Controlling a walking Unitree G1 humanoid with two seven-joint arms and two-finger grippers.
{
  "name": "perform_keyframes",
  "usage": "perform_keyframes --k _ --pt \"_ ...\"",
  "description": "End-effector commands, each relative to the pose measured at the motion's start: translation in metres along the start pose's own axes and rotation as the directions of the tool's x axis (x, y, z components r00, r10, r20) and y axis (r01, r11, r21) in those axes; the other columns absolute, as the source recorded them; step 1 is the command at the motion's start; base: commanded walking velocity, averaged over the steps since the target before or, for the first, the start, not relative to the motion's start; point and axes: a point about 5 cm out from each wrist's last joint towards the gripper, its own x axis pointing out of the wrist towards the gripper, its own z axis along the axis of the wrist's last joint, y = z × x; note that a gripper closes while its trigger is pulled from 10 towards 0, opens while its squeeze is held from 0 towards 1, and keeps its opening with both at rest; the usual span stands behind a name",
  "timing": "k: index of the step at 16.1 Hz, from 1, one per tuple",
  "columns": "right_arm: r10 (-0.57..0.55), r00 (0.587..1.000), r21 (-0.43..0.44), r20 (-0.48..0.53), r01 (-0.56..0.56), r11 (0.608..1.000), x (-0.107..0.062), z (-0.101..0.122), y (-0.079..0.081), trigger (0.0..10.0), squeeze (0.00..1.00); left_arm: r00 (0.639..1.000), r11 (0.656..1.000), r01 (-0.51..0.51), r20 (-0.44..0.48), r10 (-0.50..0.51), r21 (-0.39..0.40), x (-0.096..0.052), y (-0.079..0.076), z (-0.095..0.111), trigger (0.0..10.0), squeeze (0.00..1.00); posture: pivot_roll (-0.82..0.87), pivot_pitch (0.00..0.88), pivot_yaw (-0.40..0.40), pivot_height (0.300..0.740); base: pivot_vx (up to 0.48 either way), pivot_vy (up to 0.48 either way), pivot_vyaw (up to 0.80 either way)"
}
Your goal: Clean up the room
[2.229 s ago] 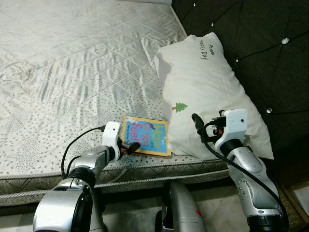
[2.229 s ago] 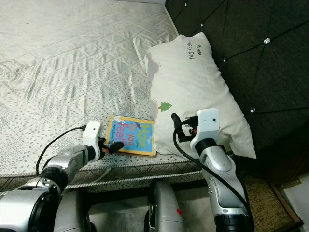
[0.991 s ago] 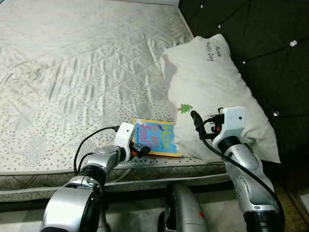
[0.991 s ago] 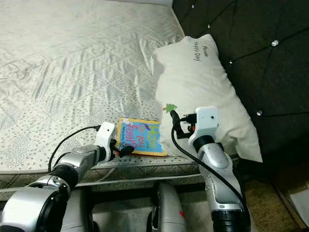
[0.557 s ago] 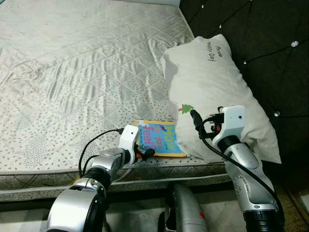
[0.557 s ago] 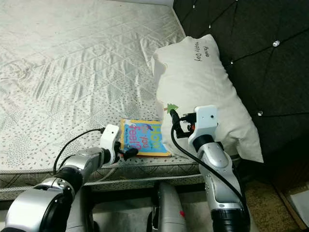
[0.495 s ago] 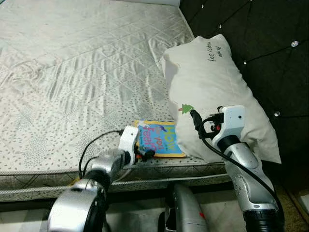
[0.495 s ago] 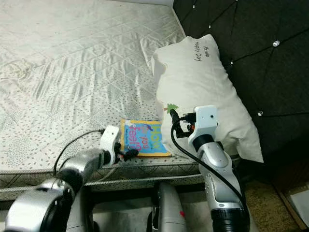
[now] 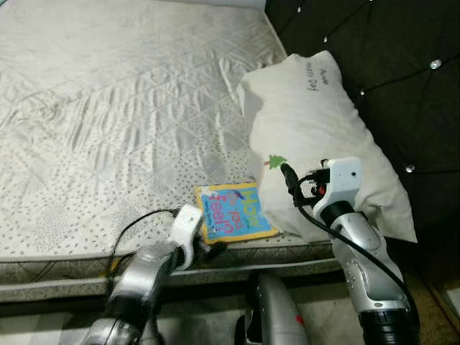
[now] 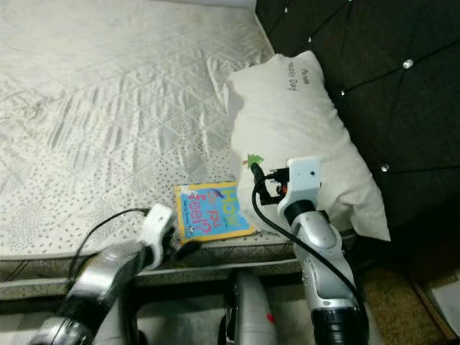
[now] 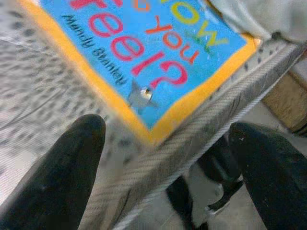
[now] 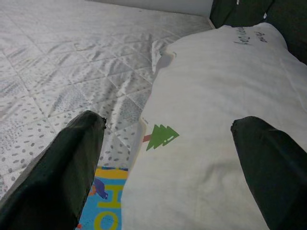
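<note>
A thin blue and yellow children's book (image 9: pixel 233 212) lies flat near the front edge of the mattress (image 9: pixel 108 108), its right side tucked under a white pillow (image 9: pixel 316 136). My left gripper (image 9: pixel 214 249) hangs at the mattress edge just in front of the book's near corner. In the left wrist view the fingers (image 11: pixel 62 177) are spread open, with the book (image 11: pixel 144 48) just beyond the tips and nothing held. My right gripper (image 9: pixel 287 180) hovers open against the pillow's front side, and the pillow (image 12: pixel 216 120) lies between its fingers in the right wrist view.
A dark tufted headboard (image 9: pixel 381 57) rises behind the pillow on the right. The mattress's piped side edge (image 9: pixel 65 273) runs across the front, with floor below it. A grey part of my own body (image 9: pixel 277 316) shows at the bottom centre.
My left gripper has slid back from the book's edge to the mattress rim. The book now lies turned slightly. The right gripper has held its place at the pillow.
</note>
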Motion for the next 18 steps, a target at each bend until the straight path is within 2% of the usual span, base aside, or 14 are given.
perform_keyframes --k 1,2,4,5,6,7,9,11,13,14,15,17,18 --pt "-0.005 1.000 -0.001 -0.011 0.005 1.000 0.000 -0.003 -0.003 10.0 0.00 1.000 0.999 -0.006 -0.009 0.007 0.046 -0.007 -0.001 0.000 10.0 0.00 -0.04 0.128 -0.121 0.576 0.000 0.000 0.00" --pt "-0.003 1.000 0.000 -0.012 0.003 1.000 0.000 -0.004 -0.003 10.0 0.00 0.999 0.997 -0.040 0.006 0.040 0.061 -0.025 0.000 -0.003 10.0 0.00 -0.03 0.123 -0.123 0.576 0.000 0.000 0.00" --pt "-0.003 1.000 0.000 -0.012 0.003 1.000 0.001 -0.004 -0.003 10.0 0.00 0.997 0.995 -0.069 0.035 0.067 0.066 -0.037 -0.001 -0.002 10.0 0.00 -0.03 0.122 -0.124 0.576 0.000 0.000 0.00" --pt "-0.003 1.000 0.000 -0.012 0.003 1.000 0.001 -0.004 -0.003 10.0 0.00 0.997 0.995 -0.069 0.035 0.067 0.066 -0.037 -0.001 -0.002 10.0 0.00 -0.03 0.122 -0.124 0.576 0.000 0.000 0.00" --pt "-0.003 1.000 -0.001 -0.010 0.003 1.000 0.001 -0.005 -0.003 10.0 0.00 0.995 0.994 -0.094 0.048 0.091 0.059 -0.046 -0.003 0.001 10.0 0.00 -0.02 0.121 -0.124 0.576 0.000 0.000 0.00" --pt "-0.001 1.000 0.006 -0.006 0.001 1.000 0.003 -0.006 -0.002 10.0 0.00 0.953 0.978 -0.208 0.219 0.209 -0.029 -0.067 -0.011 0.016 10.0 0.00 0.00 0.115 -0.120 0.576 0.000 0.000 0.00" --pt "0.000 1.000 0.010 -0.006 0.000 1.000 0.004 -0.007 0.000 10.0 0.00 0.929 0.964 -0.251 0.258 0.265 -0.084 -0.069 -0.009 0.016 10.0 0.00 0.01 0.114 -0.124 0.576 0.000 0.000 0.00" --pt "0.013 1.000 0.017 -0.003 -0.013 1.000 0.005 -0.006 0.005 10.0 0.00 0.933 0.965 -0.221 0.257 0.250 -0.139 -0.053 -0.011 0.019 10.0 0.00 0.00 0.110 -0.128 0.576 0.000 0.000 0.00" --pt "0.014 1.000 0.016 -0.001 -0.014 1.000 0.006 -0.005 0.006 10.0 0.00 0.950 0.976 -0.172 0.242 0.199 -0.130 -0.038 -0.016 0.023 10.0 0.00 -0.01 0.111 -0.124 0.576 0.000 0.000 0.00" --pt "0.005 1.000 0.013 0.007 -0.005 1.000 0.006 -0.004 0.003 10.0 0.00 0.970 0.987 -0.106 0.205 0.129 -0.121 -0.021 -0.026 0.024 10.0 0.00 -0.02 0.113 -0.119 0.576 0.000 0.000 0.00" --pt "0.002 1.000 0.012 0.010 -0.002 1.000 0.006 -0.003 0.002 10.0 0.00 0.975 0.989 -0.088 0.195 0.110 -0.122 -0.017 -0.029 0.023 10.0 0.00 -0.03 0.113 -0.117 0.576 0.000 0.000 0.00" --pt "-0.002 1.000 0.012 0.015 0.002 1.000 0.002 -0.001 0.002 10.0 0.00 0.989 0.990 -0.026 0.142 0.046 -0.139 0.001 -0.036 0.017 10.0 0.00 -0.05 0.116 -0.111 0.576 0.000 0.000 0.00" --pt "0.006 1.000 0.022 0.012 -0.006 1.000 -0.001 0.000 0.002 10.0 0.00 0.992 0.985 -0.006 0.124 0.028 -0.172 0.008 -0.038 0.013 10.0 0.00 -0.06 0.122 -0.108 0.576 0.000 0.000 0.00"
